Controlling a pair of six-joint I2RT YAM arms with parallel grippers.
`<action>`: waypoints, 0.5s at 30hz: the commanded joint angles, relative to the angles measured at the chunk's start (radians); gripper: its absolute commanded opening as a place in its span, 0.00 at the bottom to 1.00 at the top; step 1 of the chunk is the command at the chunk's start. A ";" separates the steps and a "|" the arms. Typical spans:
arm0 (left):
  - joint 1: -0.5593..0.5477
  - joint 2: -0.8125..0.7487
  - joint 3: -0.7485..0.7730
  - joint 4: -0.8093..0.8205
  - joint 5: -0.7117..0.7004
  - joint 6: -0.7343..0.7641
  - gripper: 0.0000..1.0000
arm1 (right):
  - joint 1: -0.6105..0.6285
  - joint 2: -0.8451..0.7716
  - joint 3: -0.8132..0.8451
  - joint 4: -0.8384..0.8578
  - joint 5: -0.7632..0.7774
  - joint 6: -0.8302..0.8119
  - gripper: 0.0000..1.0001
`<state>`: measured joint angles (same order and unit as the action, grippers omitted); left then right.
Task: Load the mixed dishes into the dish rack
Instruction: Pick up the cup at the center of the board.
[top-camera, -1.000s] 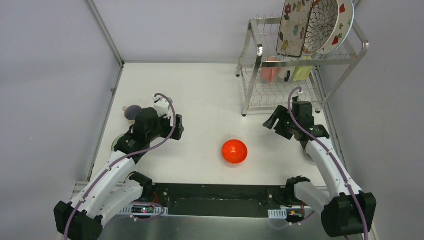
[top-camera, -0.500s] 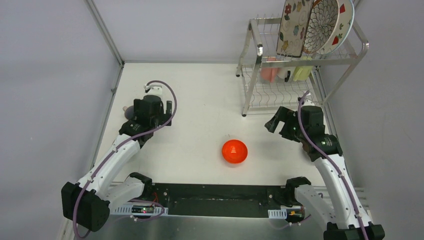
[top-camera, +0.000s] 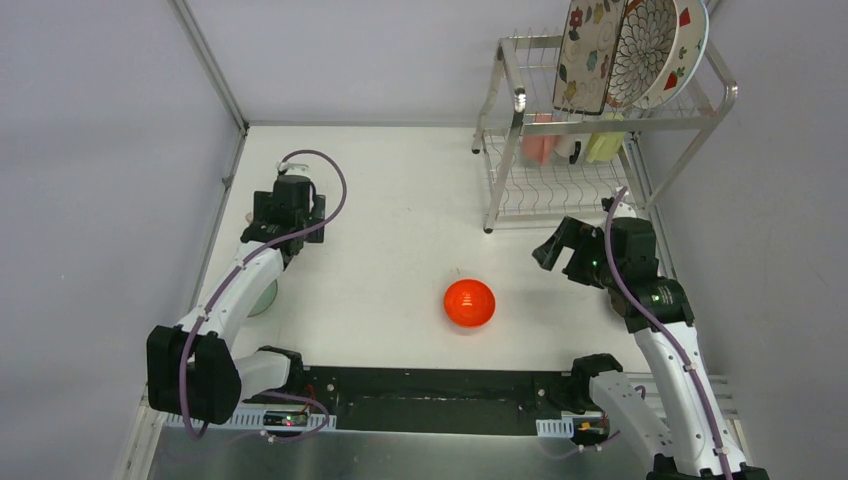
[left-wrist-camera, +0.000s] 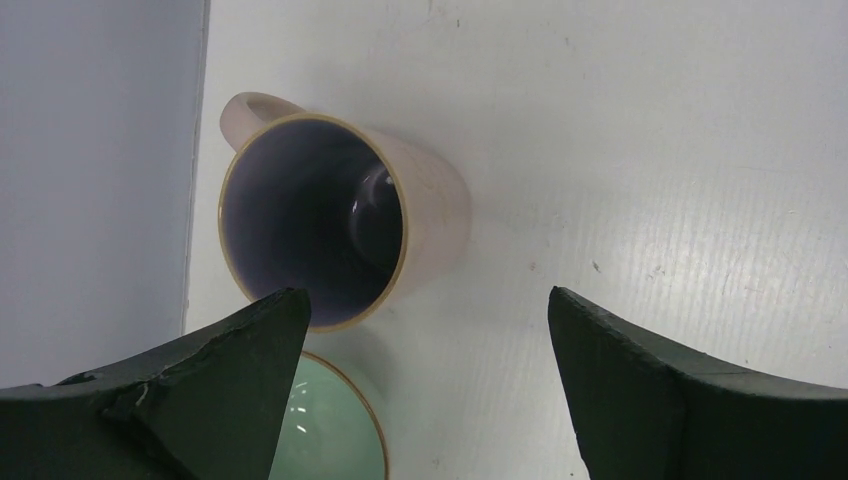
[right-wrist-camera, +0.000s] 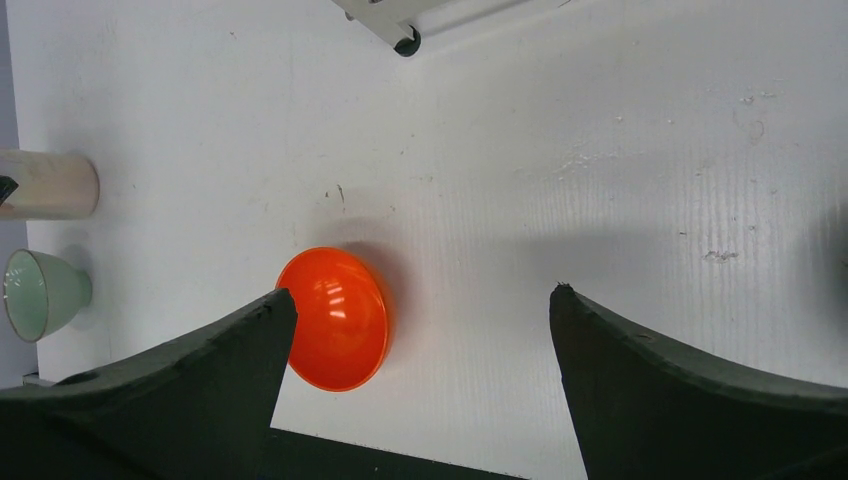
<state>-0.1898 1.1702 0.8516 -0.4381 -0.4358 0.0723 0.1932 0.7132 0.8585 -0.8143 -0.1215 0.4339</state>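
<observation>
left gripper (left-wrist-camera: 422, 300) over the pale mug (left-wrist-camera: 340, 235), which sits upper left in the left wrist cam. fingers spread wide, nothing between 'em. mug mouth faces the lens, handle at its top left. green bowl (left-wrist-camera: 335, 435) just below it at the frame's bottom edge, v. close. right gripper (right-wrist-camera: 415, 295) also spread wide & empty, above bare table (top-camera: 400, 200). red bowl (top-camera: 469, 303) alone at center of top view, rim up, well apart from both grippers. rack (top-camera: 505, 70) upper right: three plates (top-camera: 640, 45) standing on top tier, pink cup (top-camera: 538, 140), white cup (top-camera: 568, 148), yellow cup (top-camera: 603, 145) on lower tier.
</observation>
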 joint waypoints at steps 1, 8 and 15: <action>0.014 0.015 0.032 0.067 0.036 0.048 0.93 | 0.005 -0.011 0.034 0.003 -0.013 -0.028 1.00; 0.048 0.046 -0.012 0.146 0.078 0.064 0.89 | 0.005 -0.011 0.030 -0.008 -0.003 -0.049 1.00; 0.069 0.102 -0.007 0.143 0.127 0.046 0.85 | 0.005 -0.011 0.032 -0.004 -0.007 -0.058 1.00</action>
<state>-0.1352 1.2606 0.8501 -0.3328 -0.3573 0.1196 0.1932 0.7124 0.8585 -0.8295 -0.1211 0.3996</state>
